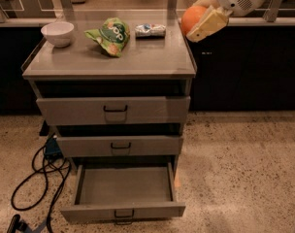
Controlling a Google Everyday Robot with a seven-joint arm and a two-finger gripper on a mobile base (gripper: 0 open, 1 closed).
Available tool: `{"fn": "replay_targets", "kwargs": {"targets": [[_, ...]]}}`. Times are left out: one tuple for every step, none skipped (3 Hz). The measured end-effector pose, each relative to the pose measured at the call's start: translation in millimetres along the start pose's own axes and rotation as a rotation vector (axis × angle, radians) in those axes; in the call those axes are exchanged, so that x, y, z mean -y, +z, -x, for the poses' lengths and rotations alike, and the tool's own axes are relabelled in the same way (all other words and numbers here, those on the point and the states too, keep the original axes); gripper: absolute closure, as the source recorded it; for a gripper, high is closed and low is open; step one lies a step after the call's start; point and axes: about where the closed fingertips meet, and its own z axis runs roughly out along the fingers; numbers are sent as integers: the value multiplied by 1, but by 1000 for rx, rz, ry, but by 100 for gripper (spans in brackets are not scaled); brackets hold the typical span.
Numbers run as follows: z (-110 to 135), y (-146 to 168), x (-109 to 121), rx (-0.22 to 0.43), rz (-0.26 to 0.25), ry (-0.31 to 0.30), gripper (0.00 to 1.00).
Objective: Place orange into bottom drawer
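Observation:
My gripper (202,17) is at the upper right, just past the cabinet top's right rear corner, shut on the orange (192,18). The orange is round and bright, held in the air between the pale fingers (208,24). The bottom drawer (123,210) stands pulled open and empty at the foot of the grey cabinet, well below and to the left of the gripper.
On the cabinet top (152,57) are a white bowl (57,33), a green snack bag (111,35) and a small silver packet (150,30). The two upper drawers (113,109) are slightly ajar. Black cables (38,178) lie on the floor at the left.

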Motion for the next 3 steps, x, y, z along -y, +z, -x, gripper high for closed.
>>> {"fn": "replay_targets", "kwargs": {"targets": [[1, 4, 1, 0, 4, -2, 100], [-1, 12, -13, 5, 24, -19, 100], [18, -19, -45, 39, -29, -92, 100]]}}
